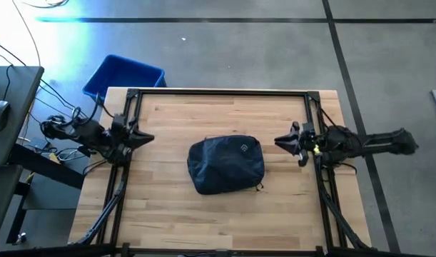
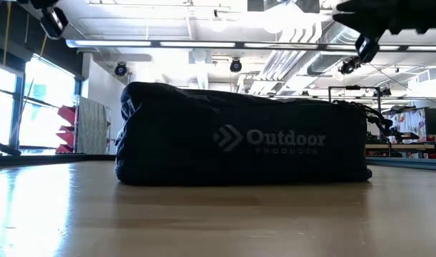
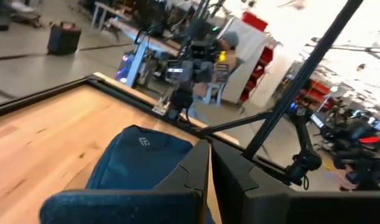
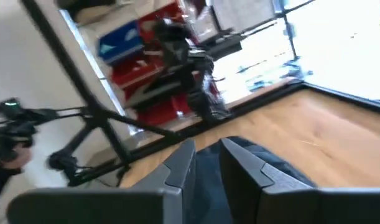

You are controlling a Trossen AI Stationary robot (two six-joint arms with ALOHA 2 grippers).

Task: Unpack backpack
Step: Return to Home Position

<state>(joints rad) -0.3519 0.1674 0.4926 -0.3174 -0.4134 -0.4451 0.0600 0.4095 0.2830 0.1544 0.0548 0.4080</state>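
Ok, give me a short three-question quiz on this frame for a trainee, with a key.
1. True or false: the left claw or the right claw is gripping the backpack.
2. Where is the blue bin? A) on the table beside the backpack; B) off the table, beyond a corner on the left arm's side; C) on top of the backpack.
3. Which large word shows on the backpack's side in the low view?
Key: 1. False; both claws are apart from it, one at each side of the table. 2. B. 3. Outdoor.
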